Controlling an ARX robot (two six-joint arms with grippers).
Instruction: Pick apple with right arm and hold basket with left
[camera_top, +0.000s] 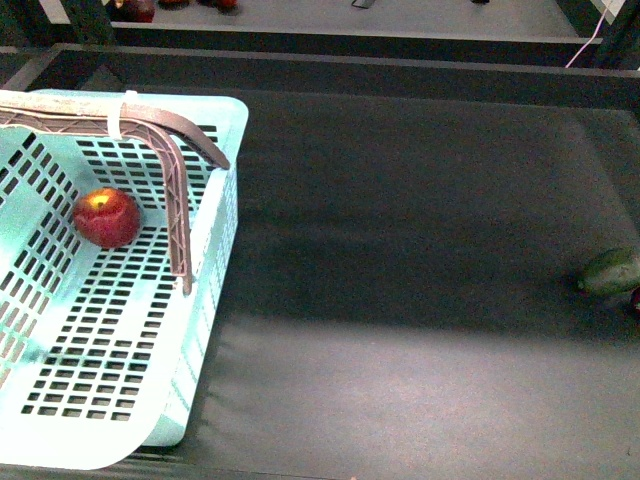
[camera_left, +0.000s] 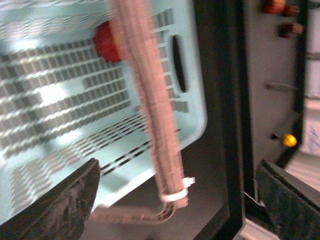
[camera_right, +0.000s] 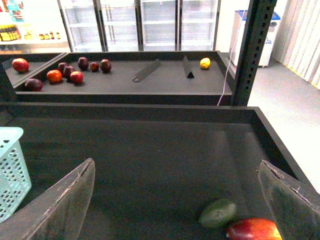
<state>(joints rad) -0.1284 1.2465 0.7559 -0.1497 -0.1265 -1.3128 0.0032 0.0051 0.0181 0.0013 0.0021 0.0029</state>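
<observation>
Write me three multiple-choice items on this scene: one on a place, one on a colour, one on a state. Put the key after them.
1. Where does the apple in the front view lie?
A. On the floor of the basket
B. On top of the brown handles
C. On the dark table outside the basket

2. What colour is the zip tie binding the handles?
A. Black
B. White
C. Red

3. How is the right pincer?
A. Shut on the apple
B. Shut on a handle
C. Open, holding nothing

Key:
1 A: the apple sits on the slotted floor, inside the walls.
2 B: the band around the handles is white.
3 C: in the right wrist view its fingers stand wide apart with only table between them.
</observation>
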